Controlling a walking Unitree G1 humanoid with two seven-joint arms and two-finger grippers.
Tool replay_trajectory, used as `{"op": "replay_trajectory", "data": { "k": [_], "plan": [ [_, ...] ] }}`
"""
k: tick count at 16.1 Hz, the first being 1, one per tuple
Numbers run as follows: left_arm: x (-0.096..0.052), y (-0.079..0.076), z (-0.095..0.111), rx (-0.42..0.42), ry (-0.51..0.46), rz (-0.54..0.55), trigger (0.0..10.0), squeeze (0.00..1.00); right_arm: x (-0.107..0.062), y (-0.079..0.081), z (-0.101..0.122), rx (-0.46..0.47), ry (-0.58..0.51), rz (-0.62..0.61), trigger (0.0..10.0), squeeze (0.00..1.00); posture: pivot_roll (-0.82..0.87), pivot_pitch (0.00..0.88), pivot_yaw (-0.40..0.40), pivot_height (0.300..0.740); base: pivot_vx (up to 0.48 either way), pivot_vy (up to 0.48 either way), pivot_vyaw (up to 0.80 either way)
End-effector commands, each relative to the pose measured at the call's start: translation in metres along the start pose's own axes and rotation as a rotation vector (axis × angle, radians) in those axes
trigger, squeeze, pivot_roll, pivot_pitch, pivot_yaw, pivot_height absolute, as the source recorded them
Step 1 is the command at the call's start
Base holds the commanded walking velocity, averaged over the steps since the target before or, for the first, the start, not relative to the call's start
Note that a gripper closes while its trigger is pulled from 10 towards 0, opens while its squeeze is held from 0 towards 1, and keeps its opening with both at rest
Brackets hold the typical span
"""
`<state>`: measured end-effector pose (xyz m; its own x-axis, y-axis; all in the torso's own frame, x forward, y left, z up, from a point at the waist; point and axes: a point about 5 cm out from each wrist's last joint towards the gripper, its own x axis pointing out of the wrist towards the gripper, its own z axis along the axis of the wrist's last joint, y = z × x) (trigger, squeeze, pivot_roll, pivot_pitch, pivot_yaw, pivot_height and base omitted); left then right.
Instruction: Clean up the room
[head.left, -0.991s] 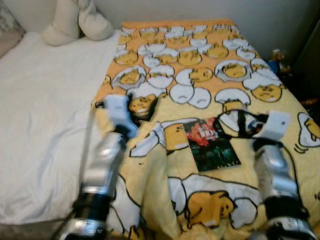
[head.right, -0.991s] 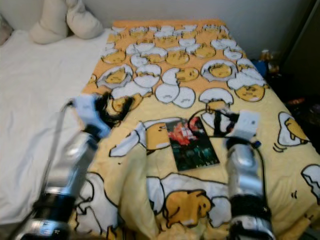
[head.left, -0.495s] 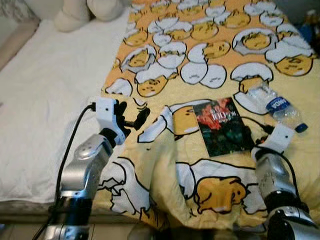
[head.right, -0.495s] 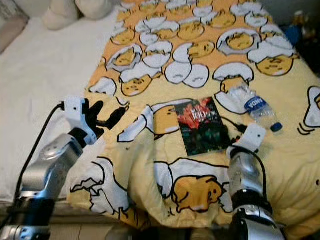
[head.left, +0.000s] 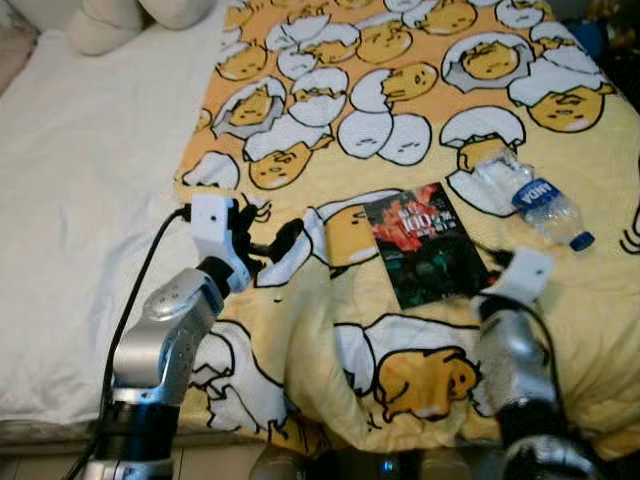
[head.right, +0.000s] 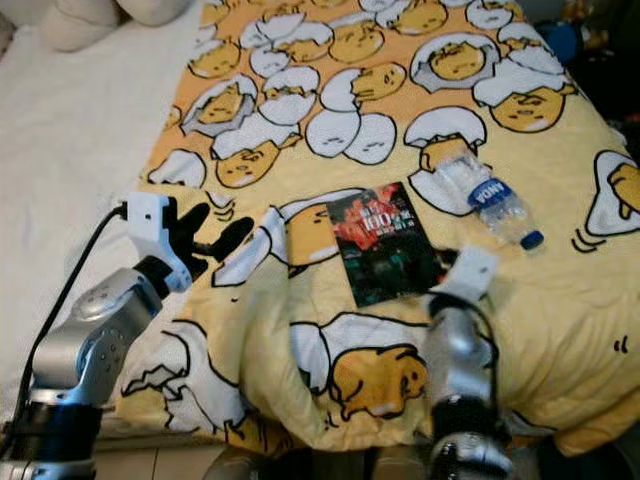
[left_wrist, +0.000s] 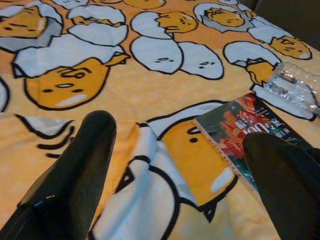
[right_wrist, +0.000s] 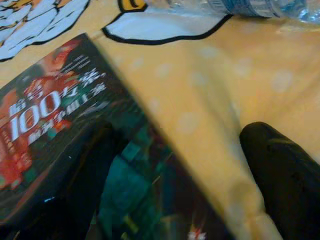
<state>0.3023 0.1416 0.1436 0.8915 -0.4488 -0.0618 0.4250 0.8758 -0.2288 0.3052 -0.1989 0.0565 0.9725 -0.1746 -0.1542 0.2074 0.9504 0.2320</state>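
Glossy, dark-covered book (head.left: 424, 243) lay flat on yellow egg-print blanket (head.left: 400, 120), near plastic water bottle (head.left: 530, 195). Right gripper (right_wrist: 175, 165) hovered spread at its near corner; left gripper (left_wrist: 185, 165) spread, apart. Probably light, stiff, slippery; best pinched by an edge.

Book (right_wrist: 60, 130) cover: "100"; bottle (head.right: 484, 198) label: "ANDA".

The blanket (head.left: 400, 130) is soft matt cloth, rumpled into folds near its lower edge. At nine o'clock from it the sheet (head.left: 80, 200) is plain matt white cloth, lightly creased. The book (head.left: 425, 243) has a glossy paper cover that catches light. At two o'clock from the book, the bottle (head.left: 530, 195) is clear, crinkled plastic with a glossy label. The arm (head.left: 165, 335) is smooth, shiny silver metal.
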Motion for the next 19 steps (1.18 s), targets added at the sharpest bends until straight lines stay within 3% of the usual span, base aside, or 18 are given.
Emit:
{"op": "replay_trajectory", "data": {
  "k": [1, 4, 8, 9, 10, 12, 17, 19],
  "plan": [
    [-0.004, 0.002, -0.002, 0.001, 0.012, 0.016, 10.0, 0.00, -0.010, 0.020, -0.022, -0.002, 0.096, 0.059, 10.0, 0.00, 0.05, 0.209, 0.212, 0.727, 0.000, 0.000, 0.00],
    [-0.003, -0.001, -0.004, -0.012, 0.013, 0.010, 10.0, 0.00, -0.025, 0.032, -0.025, -0.030, 0.089, 0.106, 10.0, 0.00, 0.04, 0.205, 0.205, 0.727, 0.000, 0.000, 0.00],
    [0.001, -0.006, -0.008, -0.035, 0.023, 0.002, 10.0, 0.00, -0.031, 0.032, -0.045, 0.048, 0.253, 0.187, 10.0, 0.00, 0.02, 0.199, 0.207, 0.727, 0.000, 0.000, 0.00],
    [0.002, -0.006, -0.009, -0.040, 0.024, 0.003, 10.0, 0.00, -0.027, 0.030, -0.041, 0.059, 0.245, 0.183, 0.6, 0.00, 0.02, 0.196, 0.206, 0.727, 0.000, 0.000, 0.00],
    [0.003, -0.005, -0.008, -0.042, 0.023, 0.003, 10.0, 0.00, -0.024, 0.029, -0.036, 0.055, 0.232, 0.191, 0.0, 0.00, 0.02, 0.193, 0.205, 0.727, 0.000, 0.000, 0.00],
    [0.004, -0.004, -0.009, -0.043, 0.025, 0.007, 10.0, 0.00, -0.020, 0.032, -0.028, 0.067, 0.212, 0.208, 0.0, 0.00, 0.02, 0.190, 0.203, 0.727, 0.000, 0.000, 0.00],
    [0.004, -0.003, -0.009, -0.046, 0.023, 0.014, 10.0, 0.00, -0.026, 0.057, -0.024, 0.294, 0.274, 0.346, 0.0, 0.00, 0.02, 0.188, 0.197, 0.727, 0.000, 0.000, 0.00],
    [0.005, -0.004, -0.010, -0.047, 0.022, 0.013, 10.0, 0.00, -0.025, 0.055, -0.019, 0.178, 0.248, 0.350, 0.0, 0.00, 0.02, 0.185, 0.193, 0.727, 0.000, 0.000, 0.00]
  ]
}}
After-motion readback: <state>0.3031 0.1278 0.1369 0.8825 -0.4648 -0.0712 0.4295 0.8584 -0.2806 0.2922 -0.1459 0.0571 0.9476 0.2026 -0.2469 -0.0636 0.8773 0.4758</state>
